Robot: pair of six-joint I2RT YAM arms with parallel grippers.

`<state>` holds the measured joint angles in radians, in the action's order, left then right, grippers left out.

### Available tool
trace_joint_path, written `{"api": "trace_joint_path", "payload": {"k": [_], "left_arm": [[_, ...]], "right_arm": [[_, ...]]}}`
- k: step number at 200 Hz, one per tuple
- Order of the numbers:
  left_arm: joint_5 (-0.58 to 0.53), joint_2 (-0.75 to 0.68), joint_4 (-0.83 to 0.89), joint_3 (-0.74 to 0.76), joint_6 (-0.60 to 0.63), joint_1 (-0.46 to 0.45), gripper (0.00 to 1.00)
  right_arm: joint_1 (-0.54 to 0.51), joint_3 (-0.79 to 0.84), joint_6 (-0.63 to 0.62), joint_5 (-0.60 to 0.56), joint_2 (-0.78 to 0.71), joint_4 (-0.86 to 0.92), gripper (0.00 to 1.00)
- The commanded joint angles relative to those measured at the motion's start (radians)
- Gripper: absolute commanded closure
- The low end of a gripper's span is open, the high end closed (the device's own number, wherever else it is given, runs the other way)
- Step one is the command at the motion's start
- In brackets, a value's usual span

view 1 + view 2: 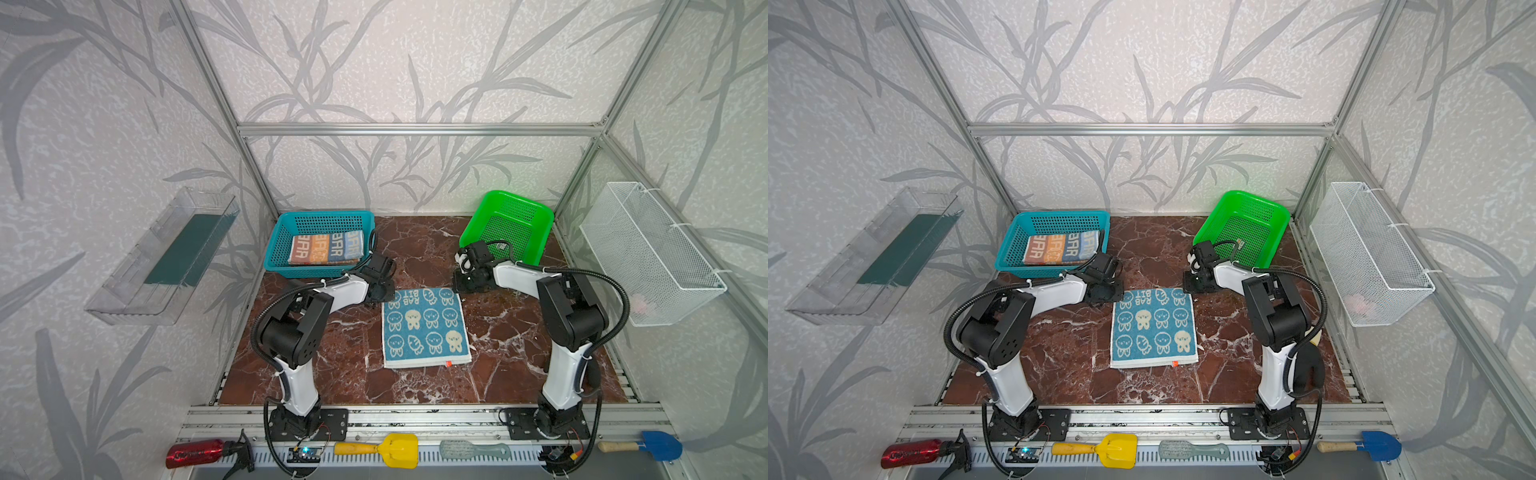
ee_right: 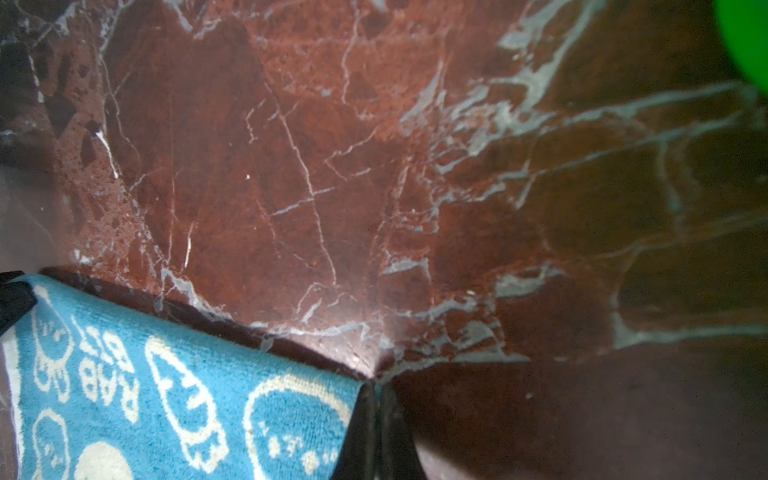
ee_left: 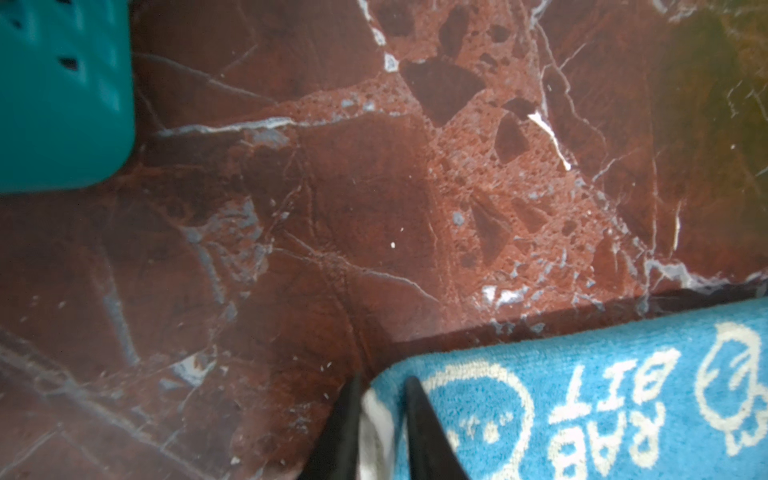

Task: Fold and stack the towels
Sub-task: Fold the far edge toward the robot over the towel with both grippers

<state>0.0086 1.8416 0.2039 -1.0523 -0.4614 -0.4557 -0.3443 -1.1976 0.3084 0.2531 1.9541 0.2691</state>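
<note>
We find the teal-blue towel point(image 1: 426, 328) flat and square, cream bunnies upward, just right of the teal basket point(image 1: 320, 216). The left gripper point(image 3: 382, 380) pinches the corner nearest the basket. The right gripper point(image 2: 376, 386), pressed together, meets the corner farther off.

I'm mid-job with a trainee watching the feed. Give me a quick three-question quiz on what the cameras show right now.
1. True or false: the folded striped RABBIT towel lies in the green basket.
2. Which part of the blue bunny towel does the left gripper pinch? A) the near edge B) a far corner C) the middle
3. Fill in, open or shut: the right gripper is ___ on the towel's other far corner.
Key: 1 false, it lies in the teal basket; 2 B; 3 shut.
</note>
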Motion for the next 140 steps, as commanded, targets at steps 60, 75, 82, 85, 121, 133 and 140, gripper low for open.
{"api": "trace_joint_path", "payload": {"k": [60,75,82,85,121,133,140], "left_arm": [[-0.004,0.043,0.043,-0.076,0.023,0.004,1.0],[-0.014,0.043,0.056,-0.112,0.029,0.004,1.0],[-0.02,0.044,0.069,-0.134,0.033,0.004,1.0],[-0.022,0.045,0.074,-0.144,0.033,0.004,1.0],[-0.061,0.055,0.135,-0.26,0.062,0.005,1.0],[-0.075,0.058,0.151,-0.295,0.071,0.007,1.0],[-0.087,0.059,0.161,-0.317,0.077,0.007,1.0]], "right_arm": [[0.016,-0.041,-0.014,-0.004,0.005,0.08,1.0],[0.022,-0.074,-0.019,-0.004,0.005,0.099,1.0],[0.026,-0.09,-0.021,-0.004,0.003,0.105,1.0],[0.027,-0.097,-0.021,-0.003,0.003,0.107,1.0],[0.051,-0.19,-0.029,0.009,0.002,0.146,1.0],[0.056,-0.225,-0.034,0.012,-0.002,0.166,1.0],[0.057,-0.241,-0.038,0.013,-0.007,0.181,1.0]]}}
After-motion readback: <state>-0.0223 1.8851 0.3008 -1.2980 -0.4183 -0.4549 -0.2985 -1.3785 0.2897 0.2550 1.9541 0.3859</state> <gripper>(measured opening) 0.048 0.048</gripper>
